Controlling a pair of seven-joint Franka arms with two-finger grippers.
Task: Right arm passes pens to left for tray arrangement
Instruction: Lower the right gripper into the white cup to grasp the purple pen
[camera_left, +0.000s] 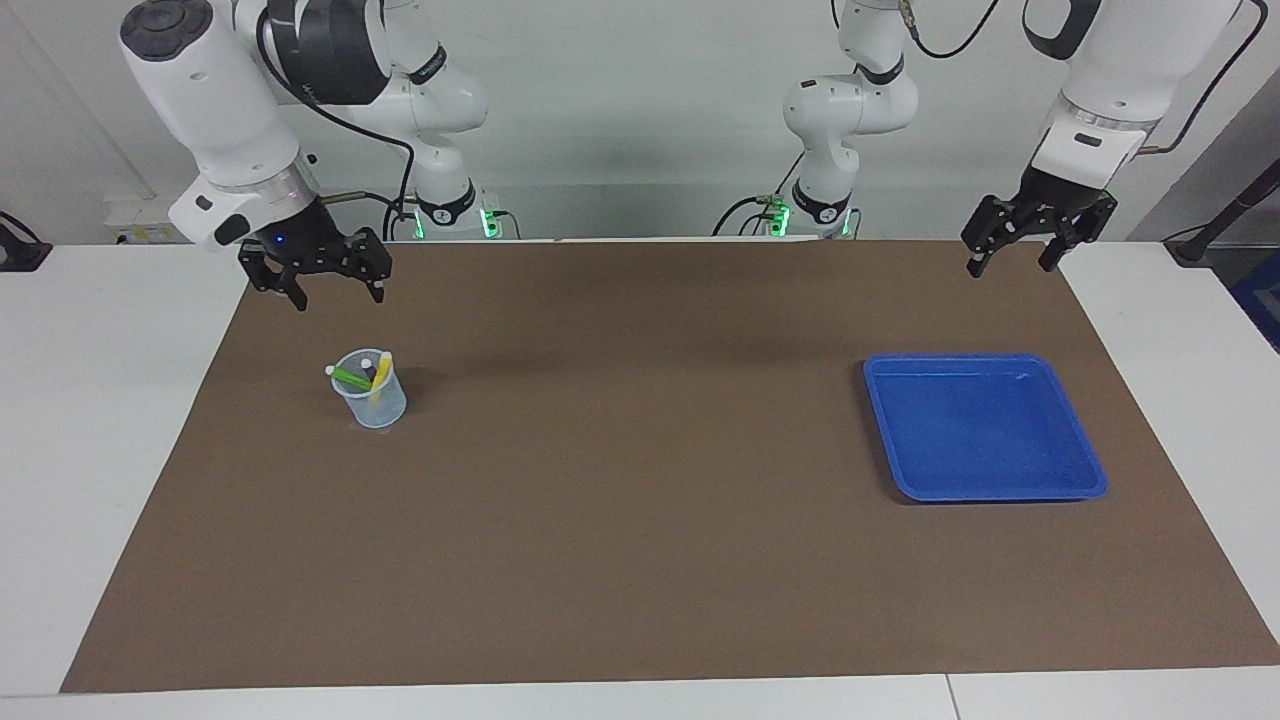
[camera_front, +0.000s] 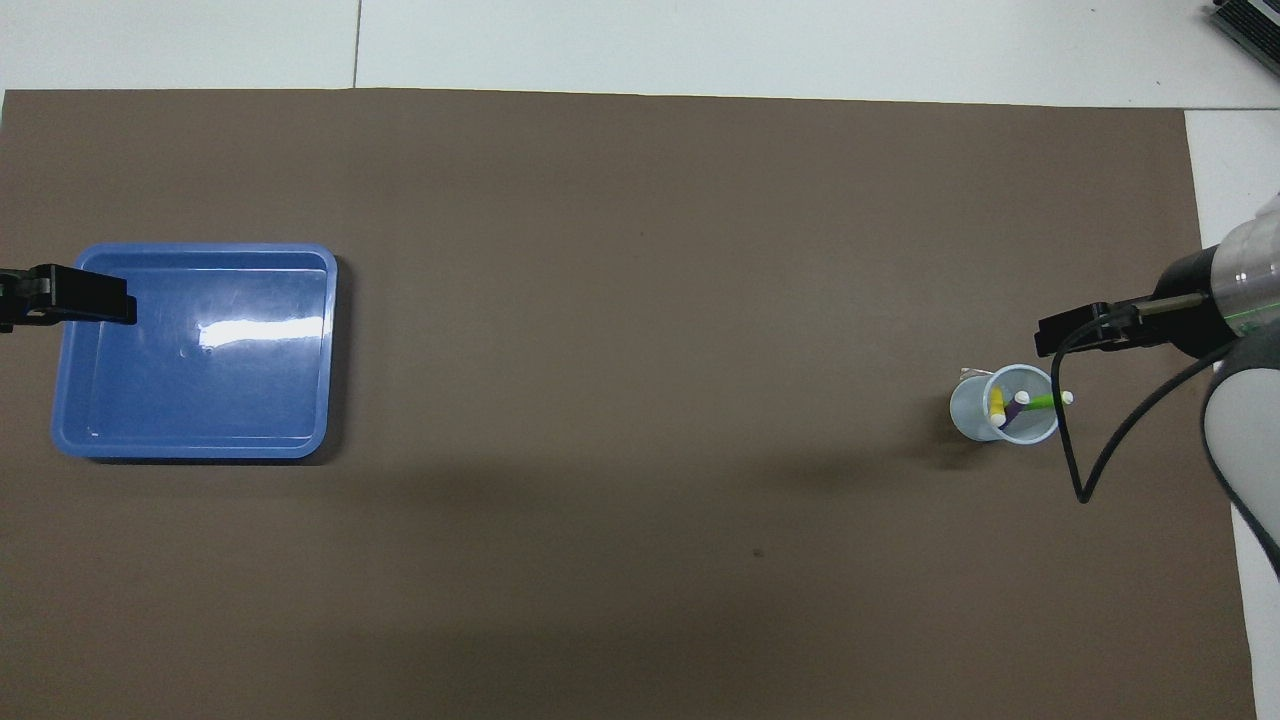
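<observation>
Right gripper (camera_left: 335, 284) hung in the air at the right arm's end of the table, over the brown mat (camera_left: 640, 520) near its side edge, fingers spread apart and holding nothing. Just beside it sat a pale translucent cup (camera_left: 372, 398) upright on the mat, nearer to the robots than the gripper's spot. All three pens stood in the cup, leaning on its rim: green pen (camera_left: 349, 377), purple pen (camera_front: 1013, 410) mostly hidden among the others, yellow pen (camera_left: 380, 373). Pale tips pointed up. Middle of the mat was bare. Blue tray (camera_left: 1085, 470) lay flat on the mat toward the left arm's end, well apart from the cup, nothing in it. Left gripper (camera_left: 1012, 258) hung above the mat at that end, fingers apart, empty, not touching the tray. In the overhead view its tip overlapped the tray's edge.
</observation>
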